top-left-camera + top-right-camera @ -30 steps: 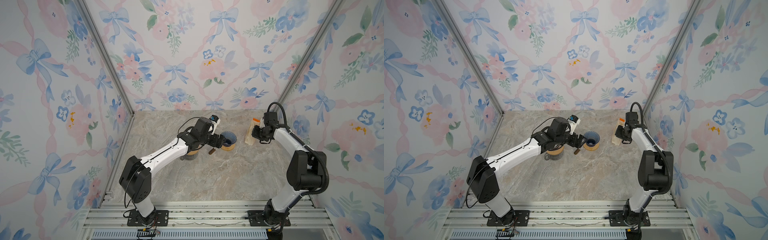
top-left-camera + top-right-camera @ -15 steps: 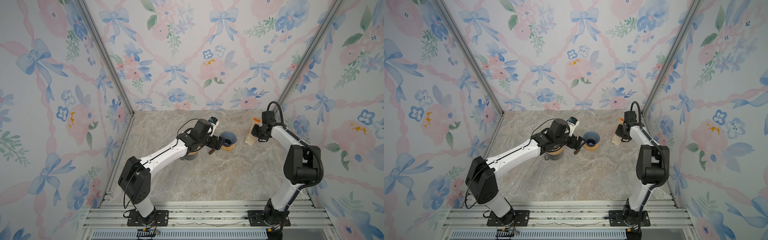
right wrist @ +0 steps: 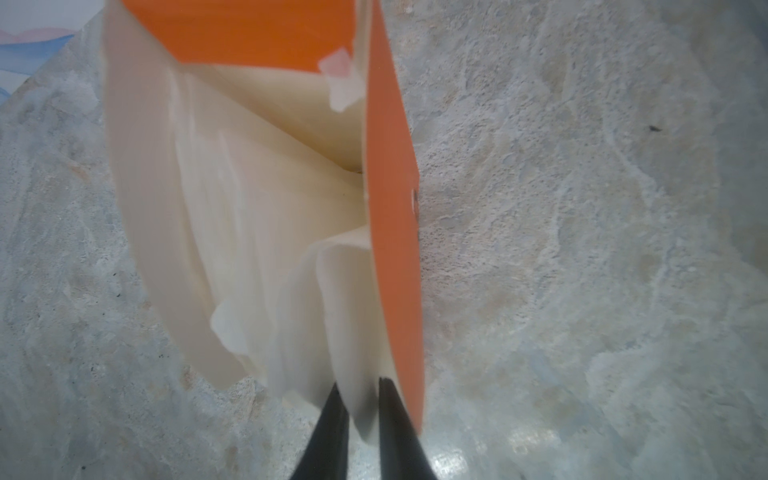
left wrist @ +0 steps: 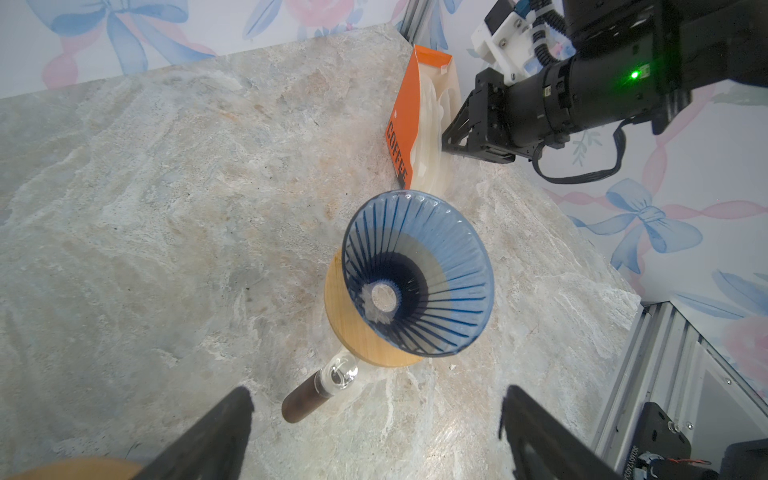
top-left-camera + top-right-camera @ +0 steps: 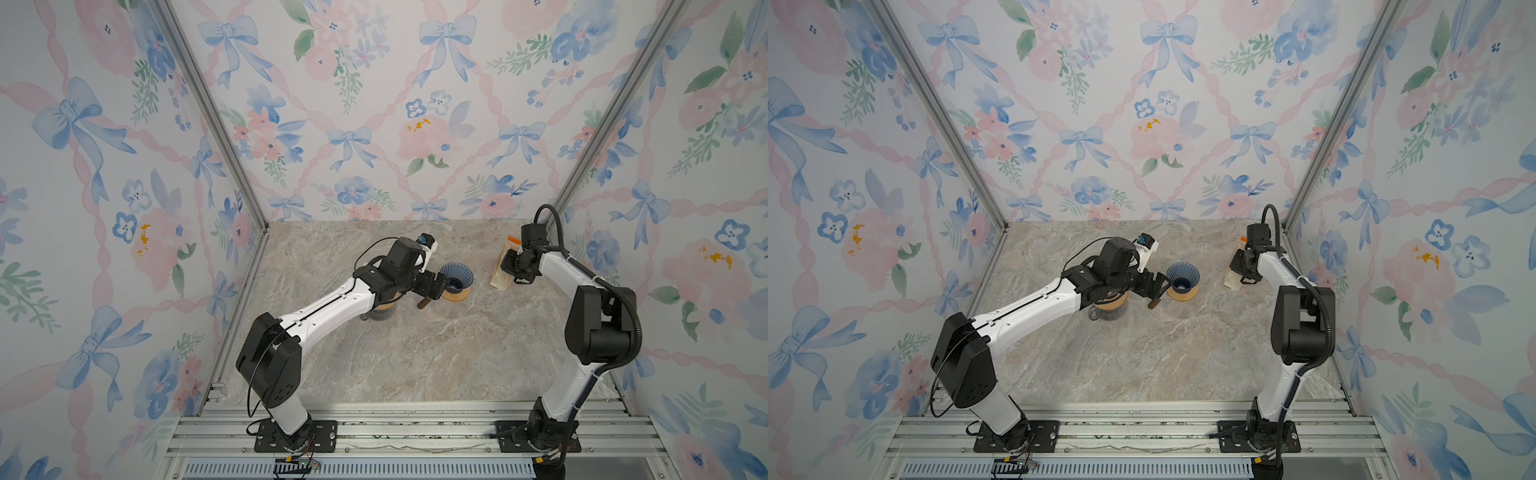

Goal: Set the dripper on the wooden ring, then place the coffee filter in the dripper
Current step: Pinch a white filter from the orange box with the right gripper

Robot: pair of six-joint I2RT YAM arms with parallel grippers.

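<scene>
Now being closed on at its edge by right pincer (image 3: 359,382): coffee filter (image 3: 349,311), inside orange box (image 3: 390,208) on bench (image 3: 582,249); left pincer (image 4: 376,392) spread wide beside dripper (image 4: 449,257), well apart from box

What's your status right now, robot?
Left jaws open, beside empty dripper. Right jaws closing on a coffee filter, not yet out of its orange box. Nothing in the way.

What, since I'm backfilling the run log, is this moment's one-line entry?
phase: pickup | right gripper: closing on coffee filter in orange box | left gripper: open, by empty dripper
</scene>
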